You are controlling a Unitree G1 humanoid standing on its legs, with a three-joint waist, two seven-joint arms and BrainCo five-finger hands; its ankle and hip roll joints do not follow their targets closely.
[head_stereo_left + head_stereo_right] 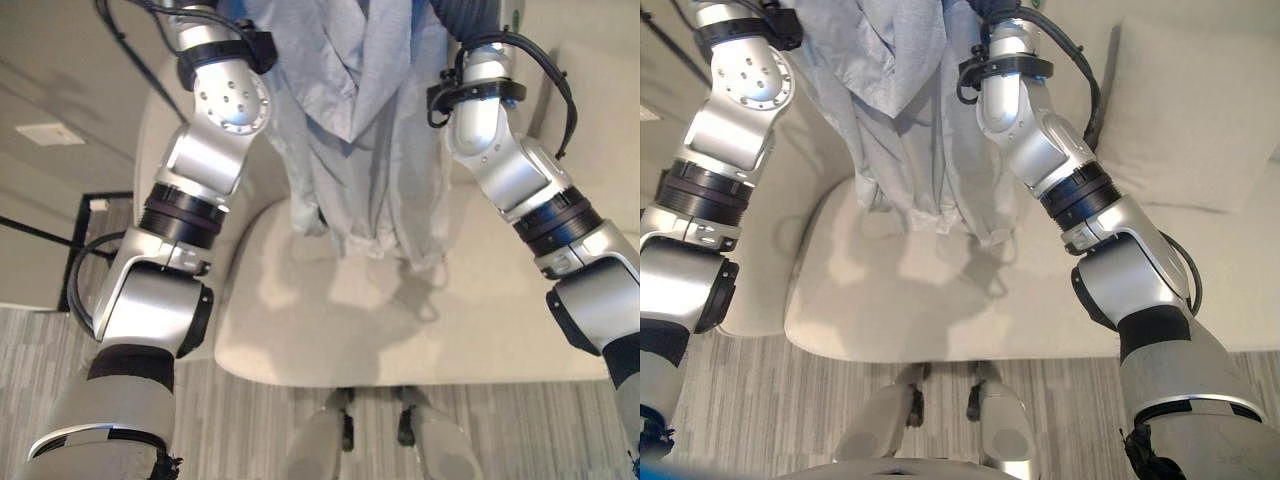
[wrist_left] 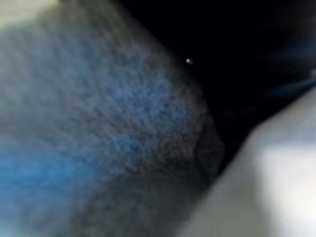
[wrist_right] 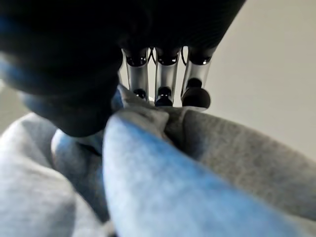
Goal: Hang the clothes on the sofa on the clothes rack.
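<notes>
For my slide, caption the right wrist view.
Right hand pinching a bunched fold of the grey garment.

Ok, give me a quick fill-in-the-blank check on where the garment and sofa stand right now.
1. The grey garment hangs above the sofa's ____.
2. In the right wrist view, the right robot hand has its fingers curled into the ____.
3. The cushion on the sofa is on the robot's ____ side.

Missing words: seat; garment; right

Both head views look steeply down, sharing the cream sofa and hanging grey garment at upper centre. Each wrist view sits pressed against that cloth; the right hand curls into it.
</notes>
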